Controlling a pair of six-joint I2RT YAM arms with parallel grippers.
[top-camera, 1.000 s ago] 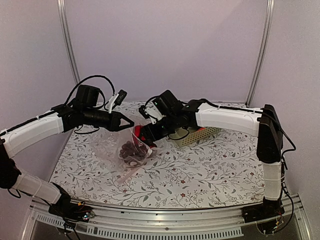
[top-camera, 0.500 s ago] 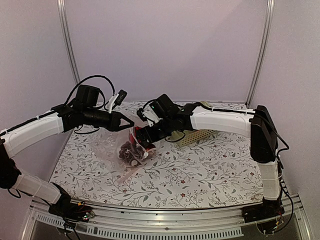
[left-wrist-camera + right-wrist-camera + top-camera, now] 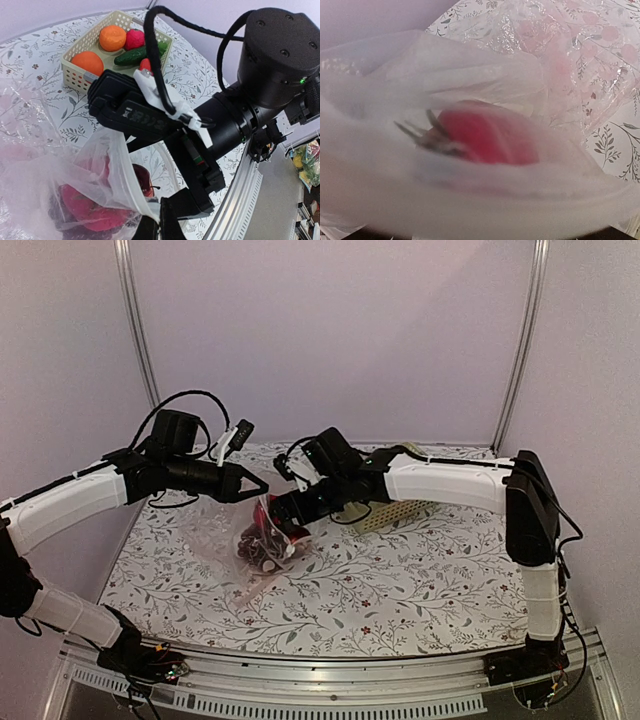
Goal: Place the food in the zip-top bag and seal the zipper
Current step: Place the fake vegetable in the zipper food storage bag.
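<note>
Left wrist shows our left end effector (image 3: 155, 225) pinching the zip-top bag (image 3: 107, 160); the right end effector (image 3: 272, 508), seemingly inside, is open.

Count taken standing at the bench:

- White-and-black jointed robot arms: 2, one left (image 3: 70, 505) and one right (image 3: 450, 480).
- Clear plastic zip-top bag with pale polka dots (image 3: 210, 525): 1.
- Bunch of dark purple toy grapes (image 3: 255, 545): 1. Single grapes are too small to count.
- Round red fruits (image 3: 485, 137): 2.
- Cream perforated plastic basket (image 3: 75, 77): 1.
- Basket contents:
  - Round orange fruits: 2 (image 3: 112, 37) (image 3: 87, 61).
  - Long green cucumber-like vegetable (image 3: 132, 54): 1.
  - Knobbly red strawberry-like fruit (image 3: 134, 38): 1.
  - Small red piece (image 3: 145, 64): 1, mostly behind a black cable (image 3: 149, 50), kind unclear.
- Floral-printed table (image 3: 420, 570): 1.
- Grey metal upright posts: 2 (image 3: 135, 320) (image 3: 520, 330).
</note>
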